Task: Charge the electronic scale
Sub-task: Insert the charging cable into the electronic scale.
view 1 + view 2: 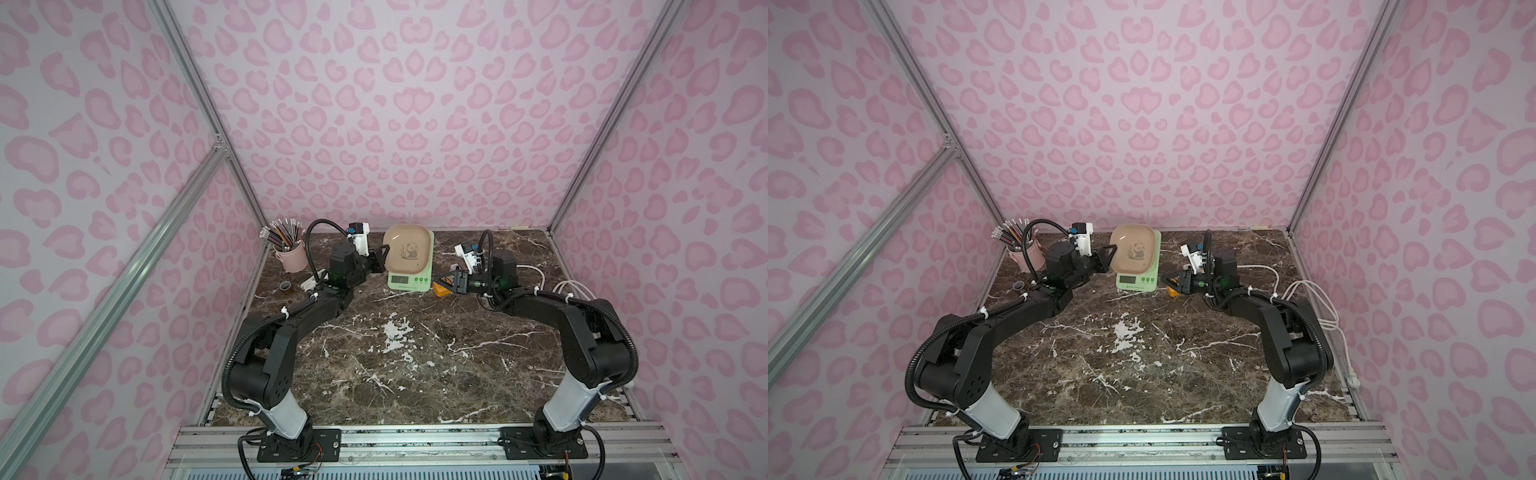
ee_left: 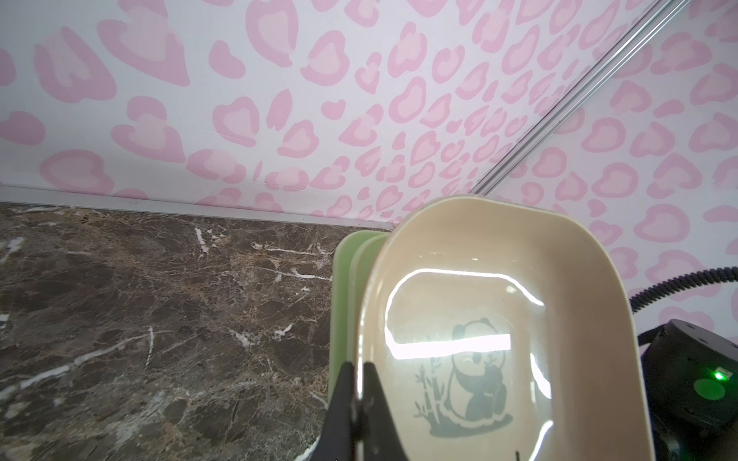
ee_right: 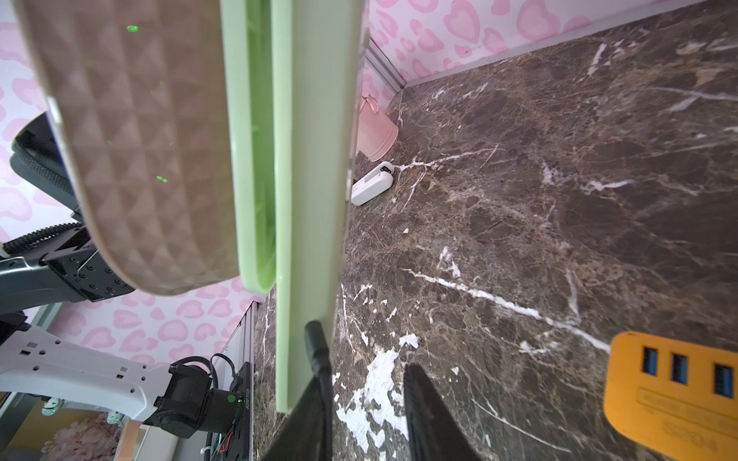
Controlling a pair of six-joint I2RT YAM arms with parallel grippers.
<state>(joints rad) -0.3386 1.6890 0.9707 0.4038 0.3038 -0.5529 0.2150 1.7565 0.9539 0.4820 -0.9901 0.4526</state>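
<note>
left pincer (image 2: 358, 365): shut tight on the thin rim of the beige panda tray (image 2: 499, 247), top part of the electronic scale (image 1: 409, 281). right pincer (image 3: 365, 373): jaws partly apart, nothing between them, hovering well above the counter at the scale's side facing the counter's right edge. beside one finger, seemingly a dark plug (image 3: 316, 339) pressed against the green base (image 3: 311, 159); hard to tell from this angle whether fully seated.

scale held up in the air above the counter (image 1: 395, 374), about midway between its side edges, display toward the near edge. orange power strip (image 3: 671, 393) flat on the counter below the scale, toward the right edge.

likely light, stiff plastic throughout, so prone to shift in the grip under any sideways push on a plug. glossy tray fixed to the platform, the scale hanging from its gripped rim; a poor handle for bracing. better hold: the green base itself, across its two sides, squeezed gently. port side best kept clear for the cable.
</note>
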